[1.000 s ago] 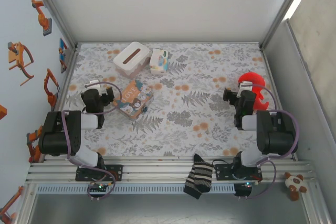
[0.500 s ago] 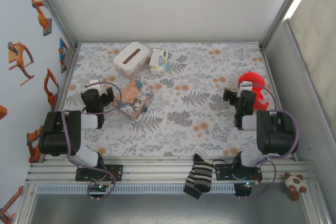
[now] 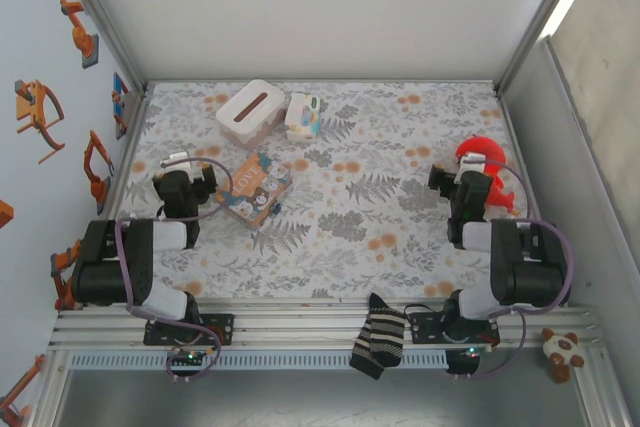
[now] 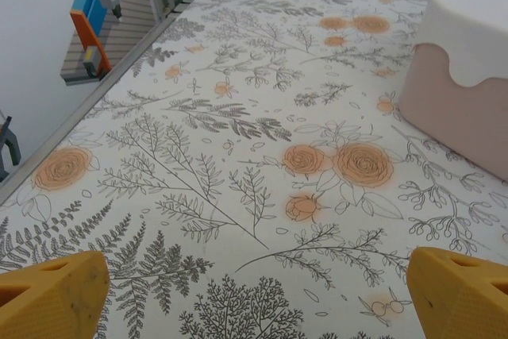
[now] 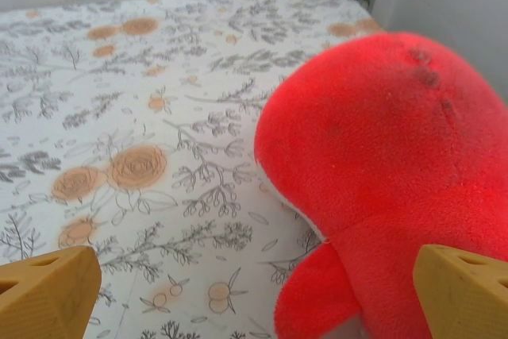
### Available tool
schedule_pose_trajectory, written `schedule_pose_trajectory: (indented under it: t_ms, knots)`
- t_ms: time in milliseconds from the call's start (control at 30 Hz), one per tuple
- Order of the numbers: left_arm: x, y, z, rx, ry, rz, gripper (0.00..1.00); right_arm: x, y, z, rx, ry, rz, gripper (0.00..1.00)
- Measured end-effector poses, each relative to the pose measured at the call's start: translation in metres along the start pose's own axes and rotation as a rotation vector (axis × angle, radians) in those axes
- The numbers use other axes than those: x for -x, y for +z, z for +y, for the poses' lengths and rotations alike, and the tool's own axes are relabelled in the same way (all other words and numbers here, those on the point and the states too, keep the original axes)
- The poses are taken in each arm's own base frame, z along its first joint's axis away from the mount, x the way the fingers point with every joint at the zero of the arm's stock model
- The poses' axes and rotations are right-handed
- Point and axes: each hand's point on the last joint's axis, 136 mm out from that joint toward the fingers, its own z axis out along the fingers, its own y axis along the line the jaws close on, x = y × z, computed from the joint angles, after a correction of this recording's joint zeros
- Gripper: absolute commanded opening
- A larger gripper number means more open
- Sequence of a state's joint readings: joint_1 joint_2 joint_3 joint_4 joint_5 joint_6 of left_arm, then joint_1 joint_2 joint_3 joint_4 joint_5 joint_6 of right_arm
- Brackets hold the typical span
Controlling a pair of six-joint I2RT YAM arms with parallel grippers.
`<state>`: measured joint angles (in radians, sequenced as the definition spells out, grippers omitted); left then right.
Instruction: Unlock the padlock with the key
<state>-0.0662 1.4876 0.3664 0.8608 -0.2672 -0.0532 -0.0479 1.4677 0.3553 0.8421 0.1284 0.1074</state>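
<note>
The padlock (image 3: pixel 277 207) is a tiny dark lump on the flowered cloth, right beside the near right corner of the brown LOVE box (image 3: pixel 253 190). The key is out of view. My left gripper (image 3: pixel 180 169) sits left of that box, a little way from the padlock. Its yellow fingertips (image 4: pixel 51 295) stand wide apart in the left wrist view, so the left gripper (image 4: pixel 254 299) is open over bare cloth. My right gripper (image 3: pixel 463 172) is at the far right, open too (image 5: pixel 254 295), with a red plush toy (image 5: pixel 381 172) just ahead of its right finger.
A white and pink tissue box (image 3: pixel 250 112) and a small printed pack (image 3: pixel 302 117) stand at the back left. The red plush (image 3: pixel 482 162) is by the right wall. A striped sock (image 3: pixel 378 339) lies on the front rail, with a small bear toy (image 3: pixel 563 352) at the right.
Both arms have shifted slightly, the right one a touch to the right. Both grippers remain open and the objects have not moved.
</note>
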Motion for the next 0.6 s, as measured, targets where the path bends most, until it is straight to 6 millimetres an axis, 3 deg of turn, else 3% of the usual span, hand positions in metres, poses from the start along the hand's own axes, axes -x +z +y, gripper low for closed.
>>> schedule_pose_trajectory:
  t_ms: [233, 300, 467, 533, 600]
  knots:
    - [0.003, -0.01, -0.016, -0.02, 0.062, 0.014, 0.96, 0.007, -0.011, -0.001, 0.0, -0.001, 0.011, 0.99]
    - [0.016, -0.021, -0.027, -0.046, 0.083, 0.002, 0.96, 0.017, -0.022, -0.002, 0.0, 0.008, 0.01, 0.99]
    - [0.081, -0.058, -0.033, -0.097, -0.034, -0.063, 0.96, 0.068, -0.052, 0.005, 0.045, 0.064, -0.014, 0.99]
    - [0.095, -0.073, -0.031, -0.114, -0.102, -0.063, 0.96, 0.085, -0.065, 0.01, 0.079, 0.092, -0.006, 0.99]
    - [0.097, -0.088, -0.028, -0.13, -0.163, -0.036, 0.96, 0.092, -0.076, 0.016, 0.114, 0.117, 0.027, 0.99]
